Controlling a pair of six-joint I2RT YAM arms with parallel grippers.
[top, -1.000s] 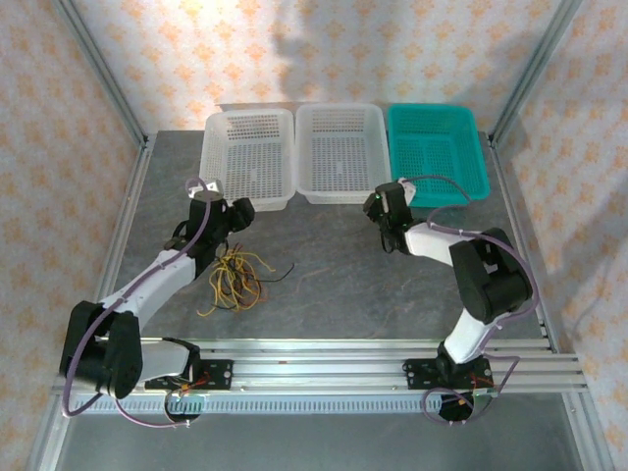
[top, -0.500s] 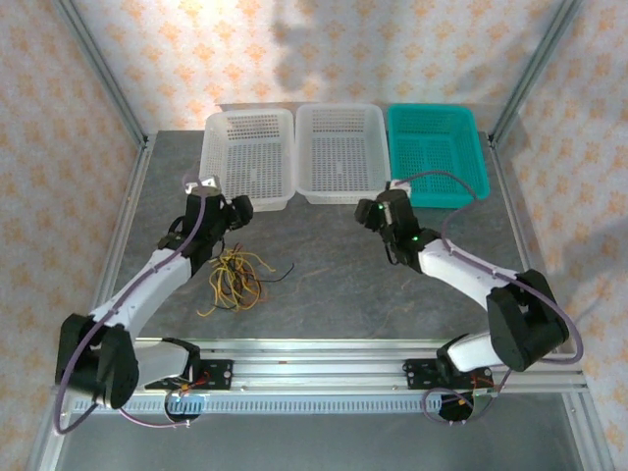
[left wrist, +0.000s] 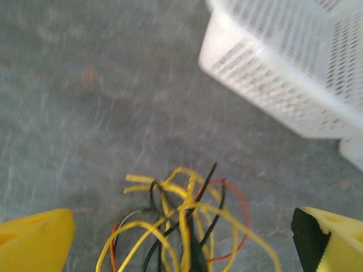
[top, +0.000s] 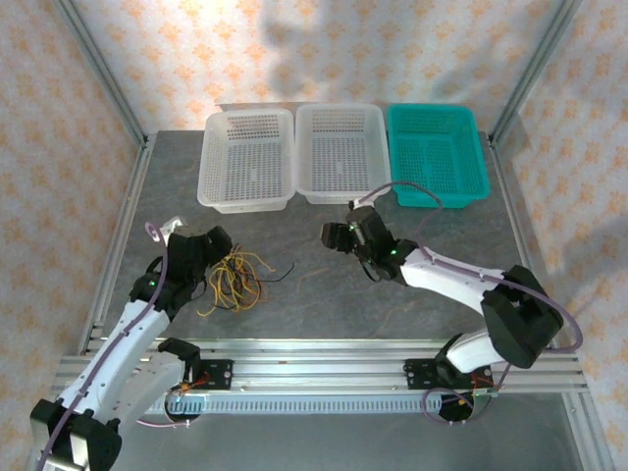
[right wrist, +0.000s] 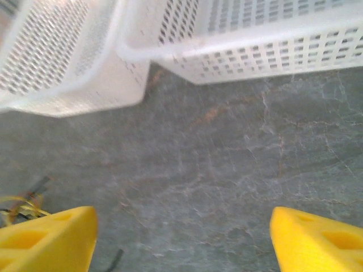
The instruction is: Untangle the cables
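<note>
— At nine o'clock on the grey, stone-veined table [top: 324, 294], item one?
— Left gripper [left wrist: 181, 243]: black head, blunt yellow fingers [left wrist: 34, 241], jaws spread wide, clasping nothing.
— Item two?
— Cables [top: 235, 280]: thin curly strands, mostly yellow, some black, a few reddish. They form one loose knot lying on the table at the gripper's four o'clock. From the left wrist, the knot sits in the gap between the fingers; whether either finger touches a strand, cannot tell.
— Centre?
— Right gripper [right wrist: 181, 238]: same yellow fingers, jaws wide apart, bare table between them, nothing held. It lies at three o'clock of the cables, well apart.
— Twelve o'clock edge?
— Three perforated plastic baskets, rectangular with rounded corners, side by side: white basket [top: 248, 162], second white basket [top: 340, 155], teal basket [top: 437, 155].
</note>
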